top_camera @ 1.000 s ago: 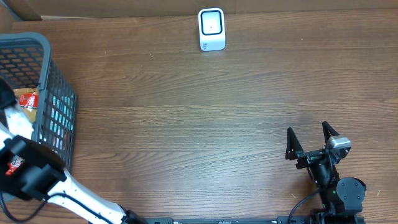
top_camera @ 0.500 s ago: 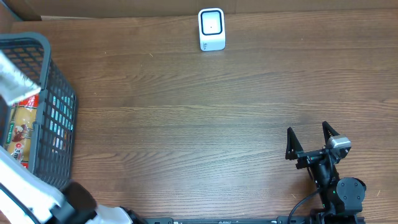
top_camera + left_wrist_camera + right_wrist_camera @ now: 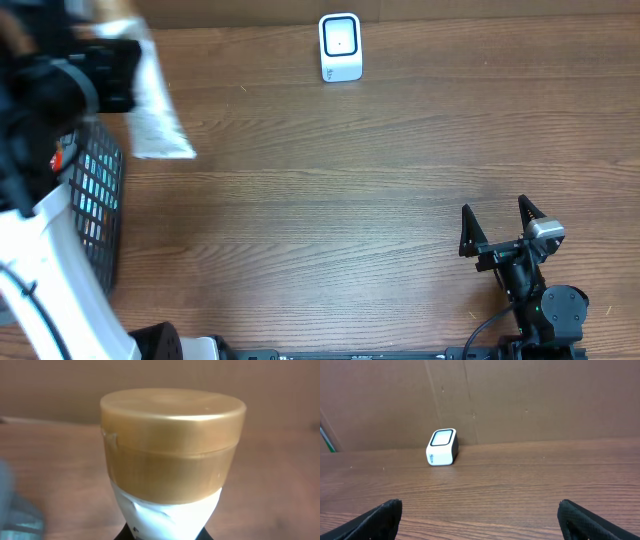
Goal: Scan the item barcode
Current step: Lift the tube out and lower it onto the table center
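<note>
The left gripper pinches a soft, crumpled white tube whose smooth, round gold cap juts beyond its fingers, with the grey mesh basket beneath. The right gripper is spread wide, with the boxy white scanner well ahead of it.

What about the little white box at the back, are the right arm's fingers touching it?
Apart. The overhead view shows the white box at the far edge and the right arm's fingers near the front, with bare table between.

Glossy gold-capped plastic tube, wood-grain table
</note>
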`<act>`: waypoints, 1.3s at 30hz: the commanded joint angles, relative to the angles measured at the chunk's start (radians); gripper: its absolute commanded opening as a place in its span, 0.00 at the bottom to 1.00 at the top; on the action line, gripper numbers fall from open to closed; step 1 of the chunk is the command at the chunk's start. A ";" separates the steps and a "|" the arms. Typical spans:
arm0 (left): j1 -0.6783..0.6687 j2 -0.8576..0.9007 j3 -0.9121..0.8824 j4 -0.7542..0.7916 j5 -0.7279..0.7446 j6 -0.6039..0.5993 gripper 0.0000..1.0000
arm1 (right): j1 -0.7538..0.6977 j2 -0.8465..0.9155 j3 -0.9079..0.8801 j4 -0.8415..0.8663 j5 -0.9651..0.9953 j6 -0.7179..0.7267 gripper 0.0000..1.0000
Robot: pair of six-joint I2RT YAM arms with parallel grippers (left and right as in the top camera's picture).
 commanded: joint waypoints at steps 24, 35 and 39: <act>-0.339 0.048 -1.179 0.854 -0.178 -0.285 0.04 | 0.008 -0.012 -0.011 0.004 0.010 0.002 1.00; -0.388 0.205 -1.197 0.963 -0.195 -0.291 0.04 | 0.008 -0.012 -0.011 0.004 0.010 0.002 1.00; -0.394 0.237 -1.197 0.962 -0.185 -0.295 0.31 | 0.008 -0.012 -0.011 0.004 0.010 0.002 1.00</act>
